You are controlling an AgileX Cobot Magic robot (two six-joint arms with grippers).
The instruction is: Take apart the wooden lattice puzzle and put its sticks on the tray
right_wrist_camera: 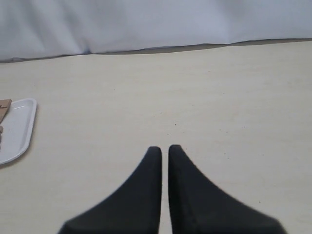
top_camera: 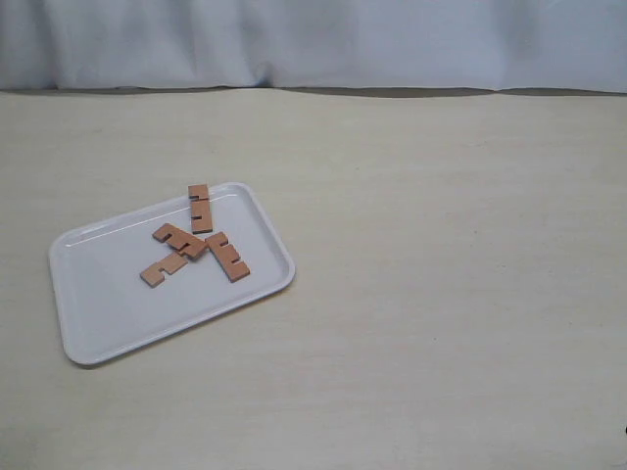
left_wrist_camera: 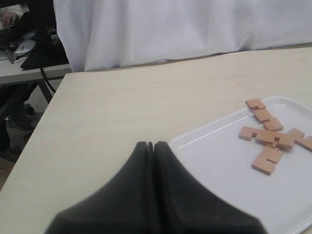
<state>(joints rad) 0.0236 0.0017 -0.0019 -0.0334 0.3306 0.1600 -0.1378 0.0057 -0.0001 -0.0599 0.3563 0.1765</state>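
The white tray [top_camera: 98, 338] lies on the left of the table. Loose reddish-brown sticks rest on it: one [top_camera: 200, 208] at its far rim, two [top_camera: 179, 240] [top_camera: 227, 256] touching near the middle, and one [top_camera: 164, 269] beside them. No interlocked lattice shows. Neither arm appears in the exterior view. In the left wrist view my left gripper [left_wrist_camera: 151, 144] is shut and empty, hovering by the tray [left_wrist_camera: 229, 165], short of the sticks [left_wrist_camera: 267, 161]. My right gripper [right_wrist_camera: 162, 147] is shut on nothing above bare table, far from the tray's corner [right_wrist_camera: 19, 126].
The pale beige table [top_camera: 441, 294] runs wide to the right of the tray. A white cloth [top_camera: 313, 39] hangs along the far edge. Past the table's side edge, the left wrist view shows a desk with dark clutter [left_wrist_camera: 29, 48].
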